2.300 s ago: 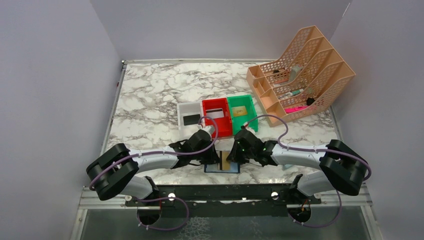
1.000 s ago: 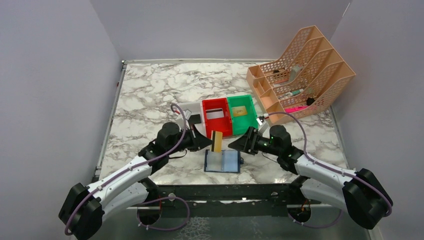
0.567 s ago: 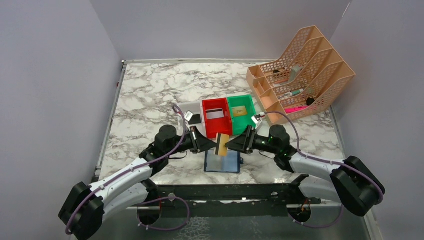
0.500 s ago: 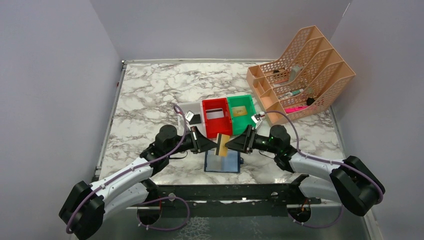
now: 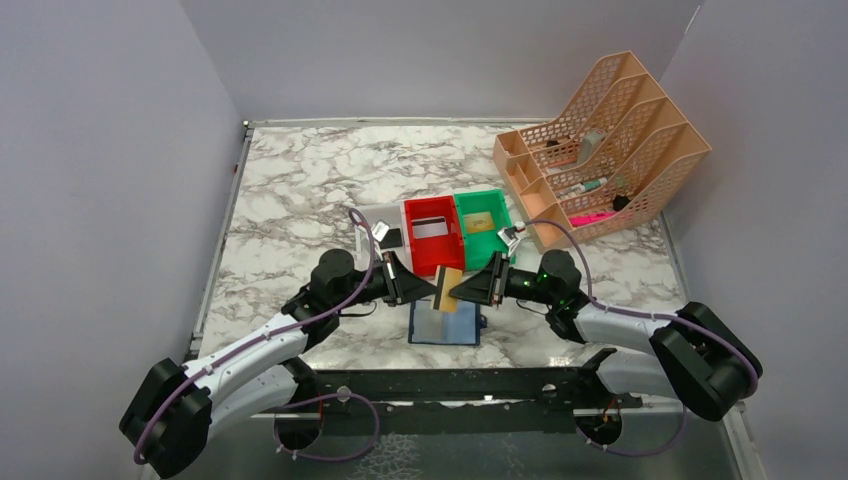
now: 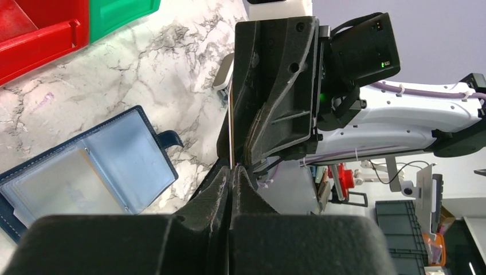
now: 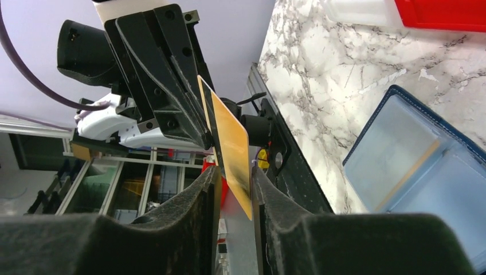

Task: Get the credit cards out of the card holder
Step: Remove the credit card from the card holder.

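Arms: two, coming in from the lower left and lower right of the overhead frame and meeting at its centre.
Tools: two, left tool [image 5: 431, 289] and right tool [image 5: 459, 291], tip to tip.
Cards: four in view. Held gold card [image 5: 447, 290] in the air; black card [image 5: 388, 238], whitish card [image 5: 430, 229] and tan card [image 5: 480, 222] each lying in a bin.
Card holder [image 5: 445, 326]: one, dark navy.
Bins: three in a row just above centre, white bin [image 5: 366, 214], red bin [image 5: 412, 250], green bin [image 5: 480, 196], left to right.
Organiser: one peach mesh organiser [image 5: 600, 140], upper right, small items in its slots.
Writing: any print on the cards too small to read.
Held gold card, pose: roughly flat between the two tools, just above the card holder; long axis top to bottom in the overhead frame, slightly tilted.
Card holder, pose: open and flat on the marbled tabletop [image 5: 300, 200], lower centre, pale inside up, long axis left to right, snap tab at its right end.
Left tool, state: pressed together, pinching the held gold card [image 6: 230, 132], seen edge-on.
Right tool [image 7: 234, 177], state: partly closed, one finger on each side of the held gold card [image 7: 232, 149]; cannot tell whether pressing it.
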`<control>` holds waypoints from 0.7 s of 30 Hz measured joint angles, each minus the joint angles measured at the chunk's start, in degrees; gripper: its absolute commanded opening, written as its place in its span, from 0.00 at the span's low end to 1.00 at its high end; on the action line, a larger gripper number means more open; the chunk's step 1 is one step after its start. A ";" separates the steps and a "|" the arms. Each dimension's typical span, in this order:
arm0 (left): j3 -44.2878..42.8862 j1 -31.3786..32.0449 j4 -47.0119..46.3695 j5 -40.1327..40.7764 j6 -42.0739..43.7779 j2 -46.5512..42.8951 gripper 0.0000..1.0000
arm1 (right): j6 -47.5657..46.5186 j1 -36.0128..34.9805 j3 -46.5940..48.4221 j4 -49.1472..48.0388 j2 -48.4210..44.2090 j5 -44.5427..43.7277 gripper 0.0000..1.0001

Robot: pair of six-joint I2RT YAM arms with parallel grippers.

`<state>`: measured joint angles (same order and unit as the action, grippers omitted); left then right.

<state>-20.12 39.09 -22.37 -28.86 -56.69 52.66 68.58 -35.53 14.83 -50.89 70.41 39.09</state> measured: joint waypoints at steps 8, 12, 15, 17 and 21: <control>0.00 0.00 -1.14 -0.11 -0.72 0.00 0.00 | 1.84 0.00 -0.96 -4.07 0.74 0.90 0.23; 0.00 0.00 -1.46 -0.24 -1.03 0.00 0.00 | 2.45 0.00 -1.68 -5.29 0.72 0.87 0.16; 0.00 0.00 -1.88 -0.57 -1.11 0.04 0.00 | 3.10 0.00 -2.10 -6.40 0.72 0.87 0.12; 0.00 0.00 -1.99 -0.81 -1.09 0.17 0.00 | 3.56 0.00 -2.27 -7.17 0.72 0.87 0.10; 0.00 -0.09 -1.99 -1.18 -1.09 0.46 0.04 | 4.15 0.00 -2.73 -8.63 0.66 0.85 0.01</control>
<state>-20.12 39.00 -24.36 -30.04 -57.78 53.12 72.73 -35.53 12.10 -59.53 71.07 39.94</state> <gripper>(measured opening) 0.008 0.070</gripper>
